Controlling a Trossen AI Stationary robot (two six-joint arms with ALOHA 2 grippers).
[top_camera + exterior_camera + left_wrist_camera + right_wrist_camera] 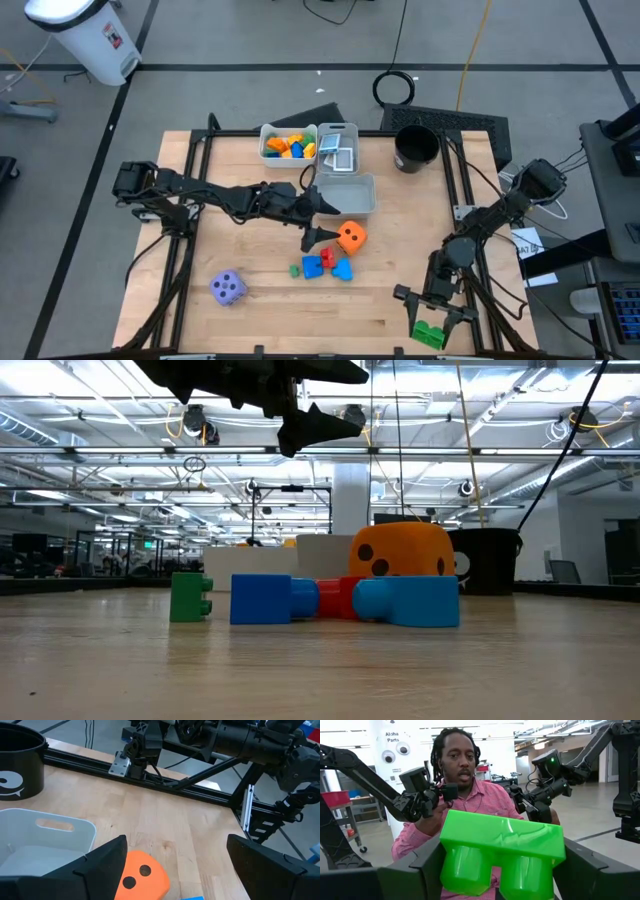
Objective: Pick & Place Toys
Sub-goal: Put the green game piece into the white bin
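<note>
My left pincer [318, 221] spread wide above the orange die [351, 237], my right pincer [430, 322] pinching a green block [429, 334] at the worktop's [260, 310] front edge.

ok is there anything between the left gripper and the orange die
Nothing visible. The left gripper hangs open above the table, beside the orange die, and its wrist view shows the die in the gap between the fingers. The white bin sits off to one side.

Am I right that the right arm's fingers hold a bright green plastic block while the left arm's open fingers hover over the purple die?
Not quite: the high view shows the left gripper over the orange die, not the purple die. The right gripper does hold the bright green plastic block.
</note>
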